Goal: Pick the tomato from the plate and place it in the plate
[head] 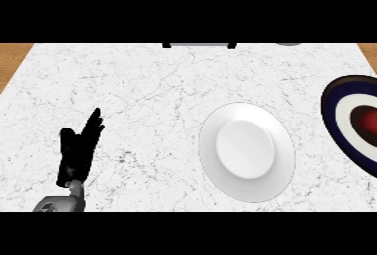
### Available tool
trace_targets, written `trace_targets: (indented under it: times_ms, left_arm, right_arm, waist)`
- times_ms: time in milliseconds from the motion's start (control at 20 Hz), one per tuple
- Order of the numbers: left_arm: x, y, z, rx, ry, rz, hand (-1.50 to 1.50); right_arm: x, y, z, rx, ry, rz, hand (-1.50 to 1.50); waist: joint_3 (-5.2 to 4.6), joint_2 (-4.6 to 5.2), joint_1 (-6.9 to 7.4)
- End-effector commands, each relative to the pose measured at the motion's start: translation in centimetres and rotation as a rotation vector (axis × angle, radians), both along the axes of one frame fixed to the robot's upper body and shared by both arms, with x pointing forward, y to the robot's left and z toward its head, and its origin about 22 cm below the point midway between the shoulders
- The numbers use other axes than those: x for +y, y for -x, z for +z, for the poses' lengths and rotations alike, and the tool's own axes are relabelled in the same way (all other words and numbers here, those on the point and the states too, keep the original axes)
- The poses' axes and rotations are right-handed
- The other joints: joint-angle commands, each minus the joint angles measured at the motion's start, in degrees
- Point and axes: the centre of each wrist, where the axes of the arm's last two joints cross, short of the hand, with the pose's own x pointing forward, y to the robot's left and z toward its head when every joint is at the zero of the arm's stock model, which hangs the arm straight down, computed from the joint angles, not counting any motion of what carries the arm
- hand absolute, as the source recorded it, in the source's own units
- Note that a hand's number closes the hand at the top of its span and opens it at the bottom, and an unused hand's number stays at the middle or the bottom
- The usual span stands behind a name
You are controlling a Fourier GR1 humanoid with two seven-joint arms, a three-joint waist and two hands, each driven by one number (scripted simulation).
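The tomato (366, 119) sits on the blue-ringed plate (340, 104) at the worktop's (147, 84) right edge; the white plate (247, 152) waits mid-worktop. Left hand (80, 149) rests with fingers straight. The right hand, unseen, should approach from above, closing round the tomato

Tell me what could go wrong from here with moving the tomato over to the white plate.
1. The tomato sits on the striped plate at the view's right edge, partly cut off, so a reach there may be hard to watch.
2. Only the left hand shows, open and resting at the near left of the counter; the right hand is out of view.
3. The white plate looks shallow, so the tomato might roll off.
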Motion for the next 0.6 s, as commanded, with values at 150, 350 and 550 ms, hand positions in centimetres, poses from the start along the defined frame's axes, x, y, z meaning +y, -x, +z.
trace_targets:
  times_ms: [150, 350, 550]
  left_arm:
    - [-1.8, 0.1, -1.4, 0.008, 0.012, 0.004, 0.00]
    - [0.2, 0.0, 0.4, -0.012, -0.002, -0.009, 0.00]
    - [-0.9, 0.8, 0.1, 0.005, -0.007, -0.019, 0.00]
  right_arm:
    - [0.2, -0.4, -0.4, -0.014, 0.031, 0.018, -1.50]
    - [-1.2, 1.3, -0.6, -0.005, 0.031, -0.018, -1.50]
    - [-0.4, 0.2, -1.1, -0.011, 0.056, -0.053, -1.50]
  waist:
    - [-0.02, -0.02, -0.09]
    - [0.03, 0.04, 0.28]
    - [0.08, 0.10, 0.63]
